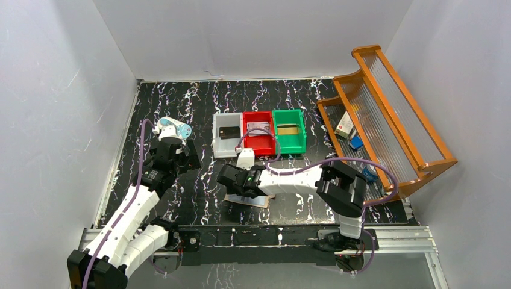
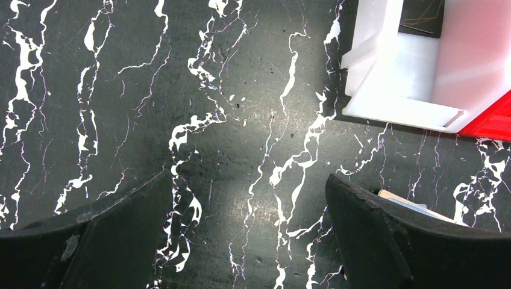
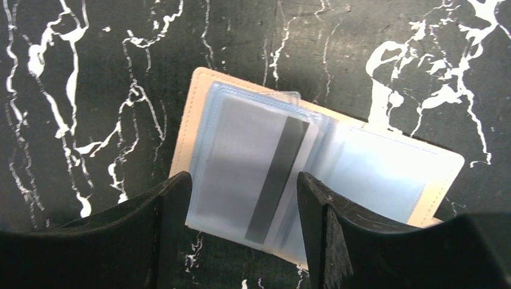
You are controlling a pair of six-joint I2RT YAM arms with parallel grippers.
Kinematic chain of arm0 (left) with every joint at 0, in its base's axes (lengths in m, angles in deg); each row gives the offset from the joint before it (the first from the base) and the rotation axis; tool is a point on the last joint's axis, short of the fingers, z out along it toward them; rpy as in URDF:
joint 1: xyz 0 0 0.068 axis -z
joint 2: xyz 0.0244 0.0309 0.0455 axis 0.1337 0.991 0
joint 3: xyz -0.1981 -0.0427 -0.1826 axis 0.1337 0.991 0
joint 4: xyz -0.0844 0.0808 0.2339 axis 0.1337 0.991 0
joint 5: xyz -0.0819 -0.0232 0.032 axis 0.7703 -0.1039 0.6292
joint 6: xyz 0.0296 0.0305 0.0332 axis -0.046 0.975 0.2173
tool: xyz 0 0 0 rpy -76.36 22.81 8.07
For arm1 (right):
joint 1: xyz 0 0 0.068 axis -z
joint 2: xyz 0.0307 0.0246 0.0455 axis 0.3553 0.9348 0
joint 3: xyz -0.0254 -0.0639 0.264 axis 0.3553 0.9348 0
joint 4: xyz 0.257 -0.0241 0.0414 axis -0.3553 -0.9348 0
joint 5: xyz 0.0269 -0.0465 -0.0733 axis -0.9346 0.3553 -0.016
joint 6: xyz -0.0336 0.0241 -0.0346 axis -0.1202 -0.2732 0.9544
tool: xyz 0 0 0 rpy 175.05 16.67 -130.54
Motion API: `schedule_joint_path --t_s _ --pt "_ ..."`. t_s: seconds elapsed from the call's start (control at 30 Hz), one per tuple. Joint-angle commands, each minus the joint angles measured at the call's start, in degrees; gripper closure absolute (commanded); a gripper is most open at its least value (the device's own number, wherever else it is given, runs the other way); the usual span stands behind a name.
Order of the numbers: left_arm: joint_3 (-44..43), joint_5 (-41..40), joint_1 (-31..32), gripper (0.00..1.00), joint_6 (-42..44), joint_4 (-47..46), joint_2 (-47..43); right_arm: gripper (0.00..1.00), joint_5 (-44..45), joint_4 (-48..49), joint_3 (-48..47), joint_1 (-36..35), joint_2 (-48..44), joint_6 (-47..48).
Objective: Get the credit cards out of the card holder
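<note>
Card holder (image 3: 316, 165) beneath right pincer (image 3: 242, 180)

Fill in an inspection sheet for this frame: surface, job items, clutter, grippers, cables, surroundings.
Surface: black marbled table.
Job's things: card holder lies open, a grey striped card in its clear sleeve; black card in white bin, pale card in red bin, gold card in green bin.
Clutter: wooden rack with small boxes.
Grippers: left gripper open over bare table; right gripper open, straddling the sleeve.
Cables: purple cable along each arm.
Surroundings: white walls.
</note>
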Motion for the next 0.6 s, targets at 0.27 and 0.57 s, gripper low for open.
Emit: schedule_joint_path --t_s 0.27,0.57 --pt "-0.3 -1.3 -0.3 0.02 -0.1 0.4 0.0 0.27 1.2 -0.5 -3.3 0.6 5.0 -1.2" --pt "-0.4 -0.8 -0.3 0.02 -0.1 0.3 0.9 0.42 -0.1 0.3 -1.7 0.6 5.2 -1.4"
